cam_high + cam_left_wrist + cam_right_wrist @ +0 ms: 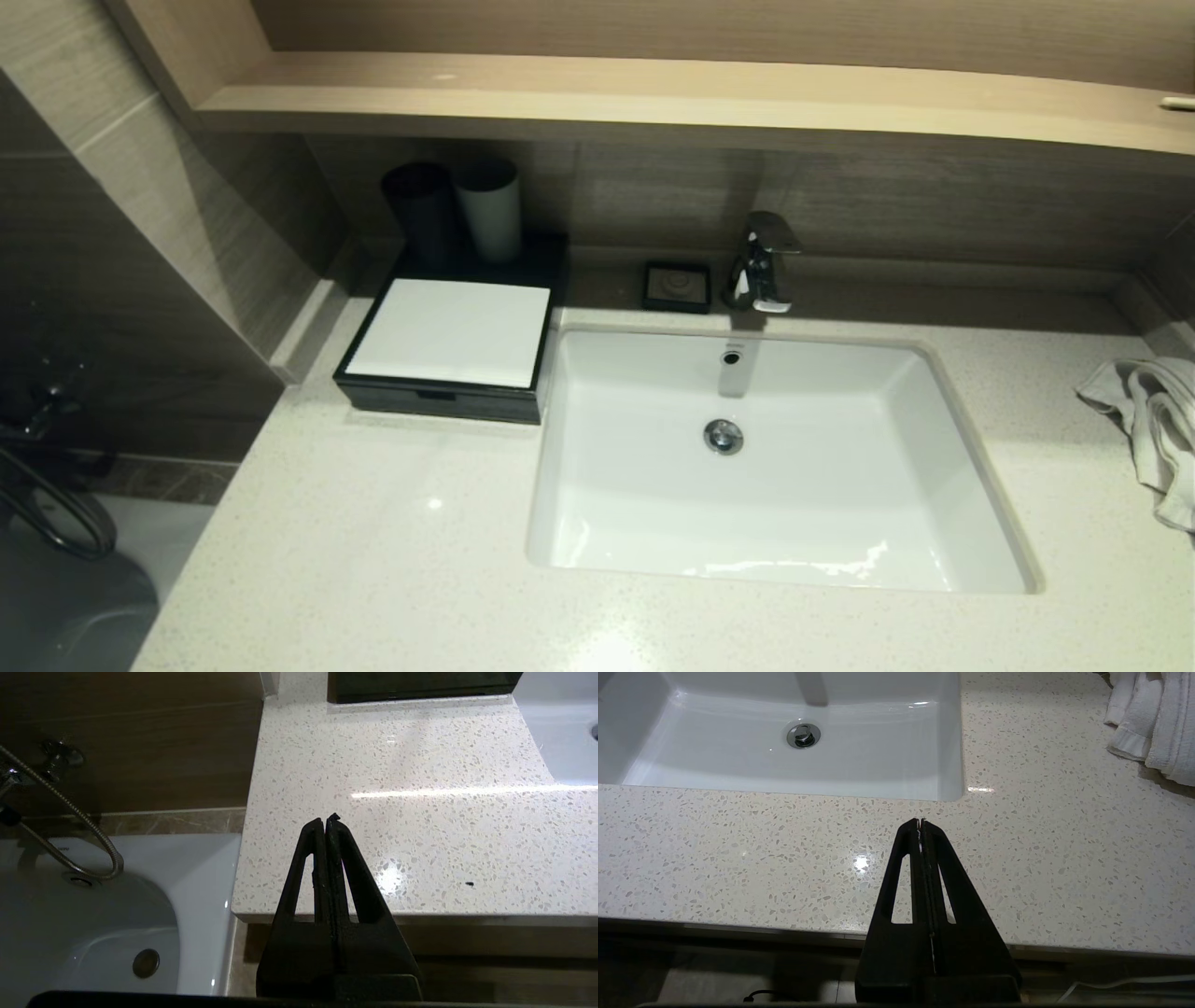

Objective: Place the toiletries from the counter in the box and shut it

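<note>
A: Speckled white counter [373, 560] runs around a white sink [971, 485], with wood-look wall panels and a shelf [653, 93] above. Chrome tap [761, 263] stands behind the basin.

B: Location of the box?

A: Black box [439, 397] sits on the counter just beside the sink's left edge, against the wall corner. Its white lid [453, 331] lies flat on top, so it reads as closed. No loose toiletries visible on the counter.

B: Other items?

A: Black cup [420, 210] and pale cup [490, 210] stand upright, touching, behind the box. Small black square dish [677, 285] rests just left of the tap. Crumpled white towel [1153, 420] lies at the counter's far right.

B: Left gripper?

A: Left gripper [325, 821] hangs over the counter's front left corner, fingers pressed together, holding nothing. Left wrist view also shows a bathtub [201, 882] and metal hose [70, 812] beside the counter.

B: Right gripper?

A: Right gripper [920, 822] hovers over the counter's front edge, near the sink's front right corner, fingers likewise pressed together and empty. Neither arm appears in the head view.
</note>
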